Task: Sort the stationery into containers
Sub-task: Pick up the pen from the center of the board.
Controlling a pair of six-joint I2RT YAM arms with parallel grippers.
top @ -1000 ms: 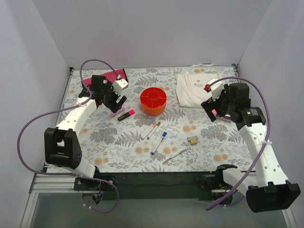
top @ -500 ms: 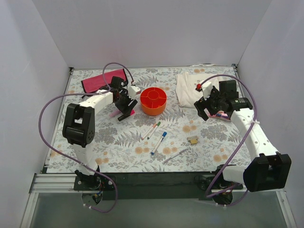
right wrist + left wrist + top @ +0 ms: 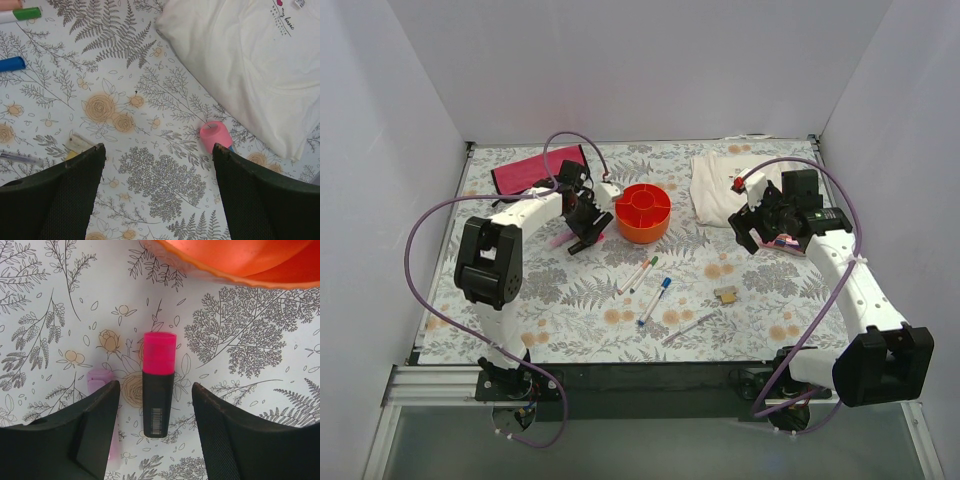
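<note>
My left gripper is open and straddles a pink-capped black highlighter that lies flat on the cloth. A lilac highlighter lies partly hidden behind the left finger. The orange-red tub stands just beyond; its rim fills the top of the left wrist view. My right gripper is open and empty above the cloth. A pink eraser-like lump lies next to its right finger, and a small tan block by its left finger. Thin white markers and a grey pen lie mid-table.
A white folded cloth lies at the back right, also in the right wrist view. A dark pink pouch lies at the back left. White walls enclose the table on three sides.
The left arm swung right from near the pink pouch to the pink highlighter beside the tub and now sits lower over it. The right arm moved slightly left and lower.
</note>
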